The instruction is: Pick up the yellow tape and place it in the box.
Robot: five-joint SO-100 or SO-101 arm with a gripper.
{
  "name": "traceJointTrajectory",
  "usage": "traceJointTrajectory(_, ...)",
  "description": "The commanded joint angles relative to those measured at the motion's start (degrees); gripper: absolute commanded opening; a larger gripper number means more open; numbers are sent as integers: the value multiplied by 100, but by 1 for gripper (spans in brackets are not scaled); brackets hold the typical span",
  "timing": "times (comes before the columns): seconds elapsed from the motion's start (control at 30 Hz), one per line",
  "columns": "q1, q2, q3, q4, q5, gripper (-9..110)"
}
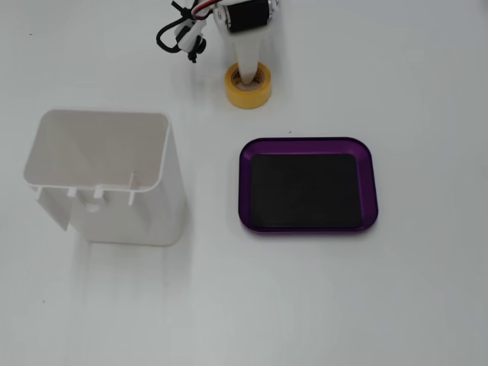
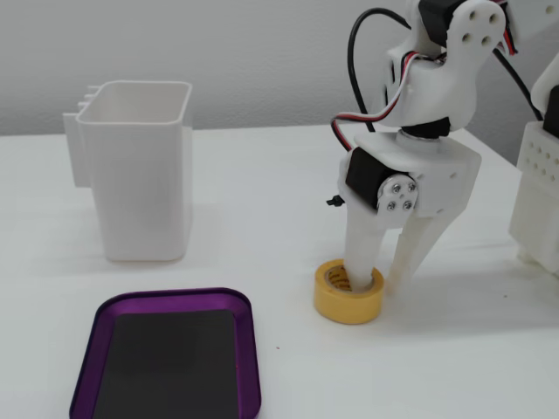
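The yellow tape [image 1: 248, 96] lies flat on the white table, beyond the purple tray [image 1: 307, 142] in a fixed view. In the other fixed view the tape [image 2: 348, 305] sits to the right of the tray [image 2: 254, 349], whose black mat floor holds nothing. My white gripper [image 2: 382, 278] points straight down onto the roll. One finger [image 2: 359, 262] stands inside the ring's hole and the other stands outside its right wall. The jaws straddle the wall with a gap left, so the gripper is open. In the view from above the gripper [image 1: 250, 65] covers the roll's far edge.
A tall white plastic container [image 1: 99, 175] stands left of the tray; it also shows at the back left of the other fixed view [image 2: 144, 175]. A white block of the arm's base [image 2: 541, 201] stands at the right edge. Black and red cables [image 1: 179, 34] hang by the arm.
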Motion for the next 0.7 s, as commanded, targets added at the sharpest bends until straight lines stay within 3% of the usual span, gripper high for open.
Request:
traceJointTrajectory(0.0, -105, 88, -149, 413, 18, -1)
traceJointTrajectory(0.17, -114, 589, -1512, 1283, 70, -1)
traceJointTrajectory(0.33, -448, 1195, -2716, 1380, 53, -1)
traceJointTrajectory(0.67, -1389, -123, -3041, -149, 501, -1)
